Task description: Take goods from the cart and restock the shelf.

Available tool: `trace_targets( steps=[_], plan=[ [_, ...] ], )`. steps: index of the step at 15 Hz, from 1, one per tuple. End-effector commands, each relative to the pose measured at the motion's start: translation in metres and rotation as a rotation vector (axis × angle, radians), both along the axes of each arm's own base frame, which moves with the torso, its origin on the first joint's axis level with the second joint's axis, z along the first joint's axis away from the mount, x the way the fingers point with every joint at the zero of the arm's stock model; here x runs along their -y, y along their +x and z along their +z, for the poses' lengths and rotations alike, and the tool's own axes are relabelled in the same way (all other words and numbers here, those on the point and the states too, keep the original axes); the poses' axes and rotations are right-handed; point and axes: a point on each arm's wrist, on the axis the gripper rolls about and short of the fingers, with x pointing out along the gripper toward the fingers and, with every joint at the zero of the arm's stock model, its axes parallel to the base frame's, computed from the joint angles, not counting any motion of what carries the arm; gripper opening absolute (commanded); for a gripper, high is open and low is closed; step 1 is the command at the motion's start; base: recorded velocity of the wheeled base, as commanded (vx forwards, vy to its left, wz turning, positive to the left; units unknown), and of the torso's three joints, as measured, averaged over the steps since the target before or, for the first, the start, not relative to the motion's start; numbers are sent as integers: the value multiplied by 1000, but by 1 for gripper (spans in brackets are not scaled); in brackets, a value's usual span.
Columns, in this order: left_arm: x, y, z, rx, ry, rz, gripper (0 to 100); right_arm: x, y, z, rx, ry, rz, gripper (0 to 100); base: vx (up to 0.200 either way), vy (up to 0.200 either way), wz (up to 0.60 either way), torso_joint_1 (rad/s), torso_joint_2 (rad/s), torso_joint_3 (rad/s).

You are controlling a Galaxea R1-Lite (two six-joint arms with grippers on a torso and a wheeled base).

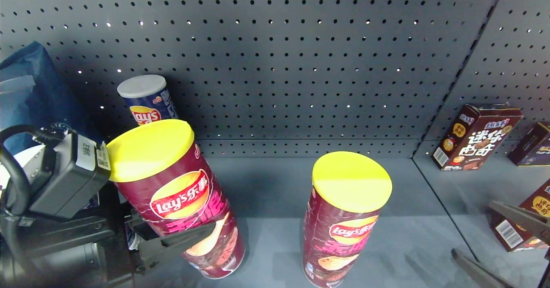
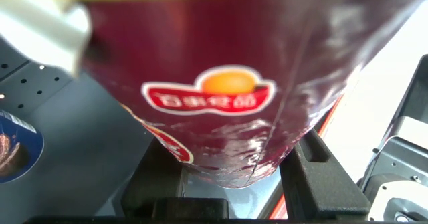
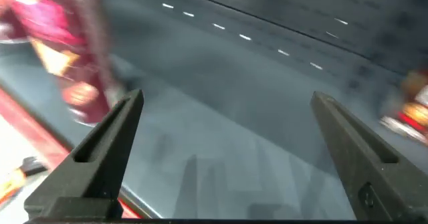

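A maroon chips can (image 1: 180, 197) with a yellow lid leans at the left of the grey shelf (image 1: 275, 185), its base low near the shelf floor. My left gripper (image 1: 193, 240) is shut on its lower half. In the left wrist view the can (image 2: 227, 83) sits between the black fingers (image 2: 321, 177). A second maroon can (image 1: 343, 219) with a yellow lid stands upright mid-shelf. My right gripper (image 1: 471, 228) hangs open with nothing in it at the lower right, to the right of that can. Its own view has the gripper (image 3: 227, 98) over bare shelf, with the can (image 3: 60, 57) off to one side.
A blue can (image 1: 148, 103) with a grey lid stands behind the held can, against the pegboard (image 1: 300, 64). A dark blue bag (image 1: 30, 90) fills the far left. Brown snack boxes (image 1: 477, 137) occupy the neighbouring bay on the right. Open shelf floor lies between the two maroon cans.
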Motion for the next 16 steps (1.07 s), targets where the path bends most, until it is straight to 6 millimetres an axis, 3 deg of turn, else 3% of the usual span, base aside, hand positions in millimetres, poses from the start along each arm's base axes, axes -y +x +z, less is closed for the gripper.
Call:
trace_targets(
  steps=[1,7,8,12,13,14,16],
  plan=[
    [1,1,-1,-3,2,-1,0,13,-8,0,34,21,-80,100,0,0,0,0,0,0],
    [0,0,-3,-9,5,-1,0,37,-20,3,107,60,-333,100,0,0,0,0,0,0],
    [0,0,-3,-10,6,-4,0,39,-29,0,106,54,-332,100,0,0,0,0,0,0],
    [0,0,-3,-9,5,-4,0,54,-79,-39,68,26,-410,100,0,0,0,0,0,0],
    [0,0,-3,-9,5,-4,0,54,-79,-39,68,26,-410,100,0,0,0,0,0,0],
    [0,0,-2,-5,2,-8,0,58,-91,-54,51,39,-571,100,0,0,0,0,0,0],
    [1,-1,-2,-5,2,-11,0,58,-90,-61,-14,40,-582,100,0,0,0,0,0,0]
  ],
)
